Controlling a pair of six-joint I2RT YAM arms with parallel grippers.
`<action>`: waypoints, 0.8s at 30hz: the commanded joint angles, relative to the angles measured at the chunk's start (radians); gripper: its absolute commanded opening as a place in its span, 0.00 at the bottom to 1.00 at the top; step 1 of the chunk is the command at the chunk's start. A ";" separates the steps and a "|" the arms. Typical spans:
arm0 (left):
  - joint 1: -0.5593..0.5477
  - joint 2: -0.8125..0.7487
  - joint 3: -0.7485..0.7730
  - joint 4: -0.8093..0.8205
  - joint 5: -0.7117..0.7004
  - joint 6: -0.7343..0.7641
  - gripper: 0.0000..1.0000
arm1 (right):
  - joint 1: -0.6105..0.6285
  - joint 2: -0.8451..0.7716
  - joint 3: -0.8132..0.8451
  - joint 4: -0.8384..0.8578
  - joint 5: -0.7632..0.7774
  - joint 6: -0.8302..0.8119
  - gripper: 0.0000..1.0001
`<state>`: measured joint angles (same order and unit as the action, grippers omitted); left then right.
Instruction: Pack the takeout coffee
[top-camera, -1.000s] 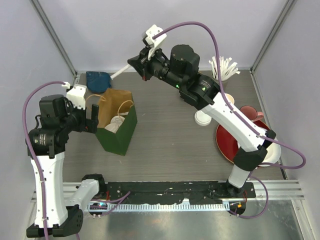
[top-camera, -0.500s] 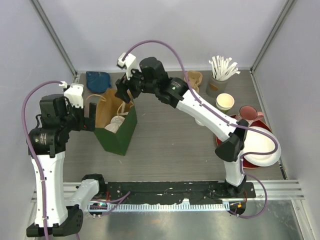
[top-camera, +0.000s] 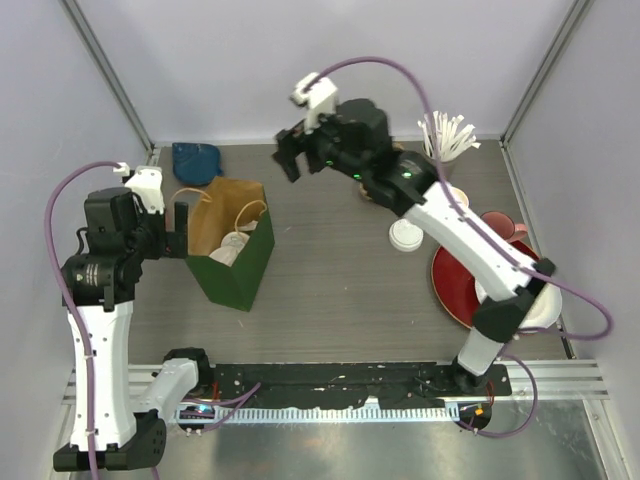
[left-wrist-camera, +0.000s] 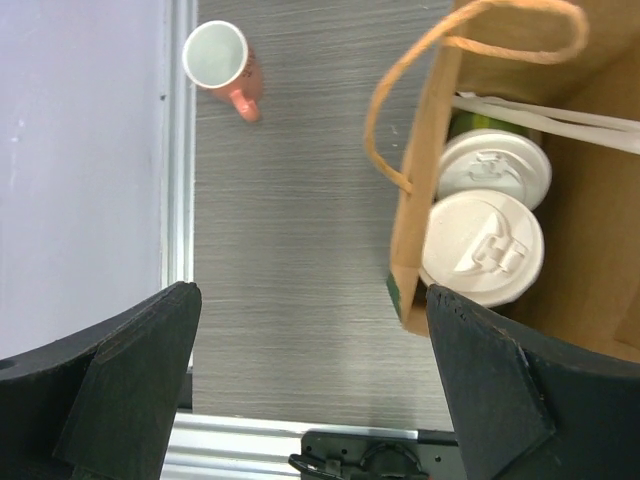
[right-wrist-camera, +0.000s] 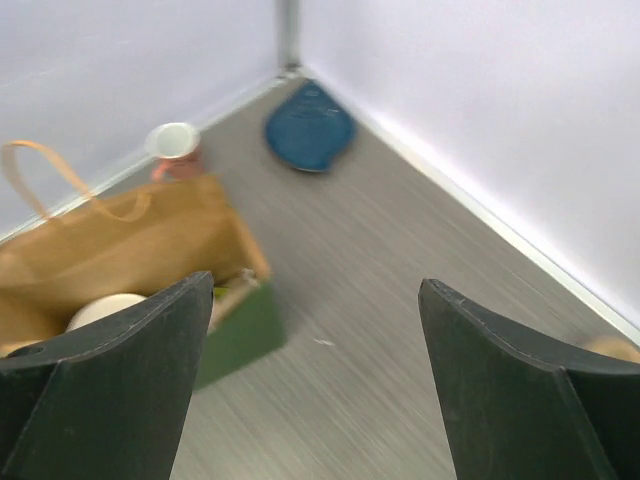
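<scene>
Takeout coffee (left-wrist-camera: 482, 248): two cups under round white lids, side by side inside the paper bag (top-camera: 240, 275), against its left wall; lid rims meeting in the left wrist view; only one lid clear from overhead.
Paper bag: standing upright and open on the left part of the surface (top-camera: 330, 290); green outside, brown inside; twine handles raised at the rim.
Left tool (left-wrist-camera: 312, 295): spread wide, gripping nothing; poised just left of the bag, with neither finger above the bag's inside.
Right tool (top-camera: 293, 158): spread wide and empty; raised over the far part of the surface, behind the bag and well apart from it.
Pink mug (left-wrist-camera: 222, 62): upright by the edge rail, apart from the bag.
Blue pad (right-wrist-camera: 310, 125): flat in the far left corner.
Red plate (top-camera: 455, 285): on the right side, partly under the right arm.
White sticks (top-camera: 445, 135): bunched in a holder at the far right.
</scene>
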<state>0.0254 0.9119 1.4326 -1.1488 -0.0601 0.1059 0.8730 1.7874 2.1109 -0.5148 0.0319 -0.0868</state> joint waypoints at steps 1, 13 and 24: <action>0.005 0.001 -0.023 0.095 -0.154 -0.049 1.00 | -0.190 -0.248 -0.234 0.082 0.146 0.079 0.89; 0.102 0.053 -0.175 0.307 -0.270 -0.178 1.00 | -0.399 -0.810 -1.143 0.326 0.417 0.213 0.90; 0.189 0.051 -0.452 0.535 -0.259 -0.264 1.00 | -0.401 -0.938 -1.417 0.427 0.484 0.208 0.89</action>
<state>0.1909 0.9756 1.0302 -0.7696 -0.3214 -0.1234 0.4759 0.8989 0.7643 -0.2329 0.4709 0.1215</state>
